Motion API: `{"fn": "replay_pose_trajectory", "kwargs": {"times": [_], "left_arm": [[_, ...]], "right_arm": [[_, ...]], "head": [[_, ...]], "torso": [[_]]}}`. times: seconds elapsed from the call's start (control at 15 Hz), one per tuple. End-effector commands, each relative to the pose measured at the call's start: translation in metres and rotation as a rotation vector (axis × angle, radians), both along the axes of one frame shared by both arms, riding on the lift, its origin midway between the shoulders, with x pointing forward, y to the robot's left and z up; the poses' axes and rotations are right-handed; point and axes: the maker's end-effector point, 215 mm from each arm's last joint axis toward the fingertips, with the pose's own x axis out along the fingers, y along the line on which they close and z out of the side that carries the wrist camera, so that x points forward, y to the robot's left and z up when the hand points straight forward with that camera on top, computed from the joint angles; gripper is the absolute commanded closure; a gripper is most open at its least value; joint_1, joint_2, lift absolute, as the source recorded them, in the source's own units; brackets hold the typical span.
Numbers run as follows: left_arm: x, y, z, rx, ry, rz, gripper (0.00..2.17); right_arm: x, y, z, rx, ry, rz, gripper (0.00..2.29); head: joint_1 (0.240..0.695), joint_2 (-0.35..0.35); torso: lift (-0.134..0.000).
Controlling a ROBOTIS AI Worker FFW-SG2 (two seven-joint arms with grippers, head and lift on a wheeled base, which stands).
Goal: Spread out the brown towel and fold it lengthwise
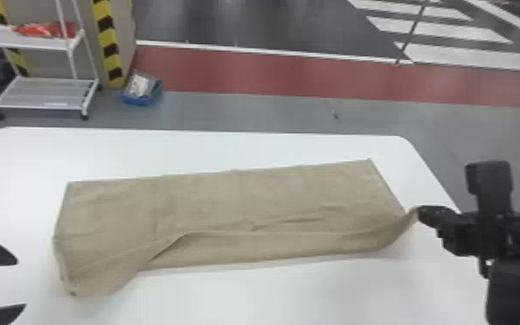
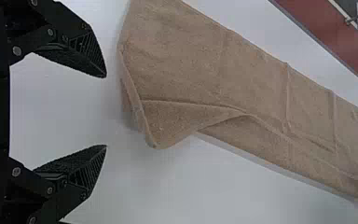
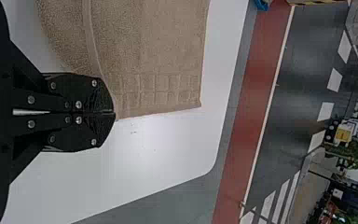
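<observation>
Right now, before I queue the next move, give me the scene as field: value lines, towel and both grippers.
towel: brown, a long band running left to right on the table
fold: not flat; ridges along the near half, left near corner juts out toward the robot
right gripper: shut on the towel's right end, that bit raised
left gripper: open, off the towel's left end, holding nothing
behind table: white cart, blue bin on the floor
</observation>
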Motion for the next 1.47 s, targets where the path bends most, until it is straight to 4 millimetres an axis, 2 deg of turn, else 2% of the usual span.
{"fn": "replay_pose_trajectory", "kwargs": {"times": [0.0,0.2,0.47,0.67,1.07,1.27,1.4], "left_arm": [[-0.010,-0.012,0.008,-0.021,-0.026,0.022,0.42],[-0.018,-0.014,0.012,-0.025,-0.064,0.110,0.42],[-0.021,-0.016,-0.011,0.050,-0.117,0.231,0.42],[-0.023,-0.028,-0.020,0.108,-0.136,0.220,0.42],[-0.033,-0.035,-0.013,0.198,-0.175,0.205,0.42],[-0.035,-0.057,-0.011,0.220,-0.211,0.156,0.42],[-0.029,-0.069,-0.006,0.231,-0.251,0.129,0.42]], "right_arm": [[-0.001,0.004,-0.003,0.003,0.006,0.006,1.35],[0.000,0.005,-0.003,0.007,0.004,0.010,1.35],[0.000,0.006,-0.003,0.007,0.004,0.011,1.35],[0.001,0.011,-0.006,0.012,0.010,0.017,1.35],[0.002,0.011,-0.005,0.007,0.012,0.014,1.35],[0.002,0.015,-0.007,0.008,0.017,0.012,1.35],[-0.001,0.019,-0.012,0.017,0.028,0.004,1.35]], "head": [[0.695,-0.189],[0.695,-0.205],[0.695,-0.201],[0.695,-0.207],[0.695,-0.229],[0.695,-0.233],[0.695,-0.251]], "torso": [[-0.124],[-0.124],[-0.124],[-0.124],[-0.124],[-0.124],[-0.124]]}}
